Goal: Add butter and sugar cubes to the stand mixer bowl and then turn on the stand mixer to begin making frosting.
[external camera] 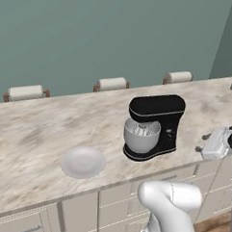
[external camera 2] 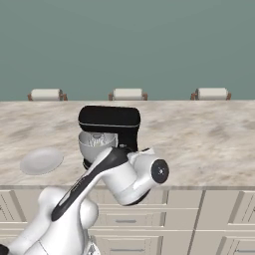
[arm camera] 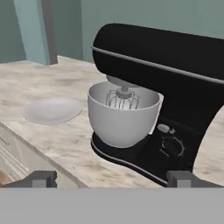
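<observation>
Presently: gripper (arm camera: 112,178) with jaws apart, empty, facing stand mixer (arm camera: 166,83); likely switching-on step; next move calls for reaching its dial (arm camera: 171,147).

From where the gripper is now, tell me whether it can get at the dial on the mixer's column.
Probably yes. In the hand view the open gripper faces the stand mixer side-on, and the dial on its column shows unobstructed, right of the stand mixer bowl. Nothing stands between them on the counter.

Simulated kitchen, background.
Teal wall (external camera: 93,35) at 12 o'clock; marble counter (external camera: 35,133); three chair backs (external camera: 111,84); pale cabinets (external camera 2: 214,219) at 6 o'clock.
</observation>
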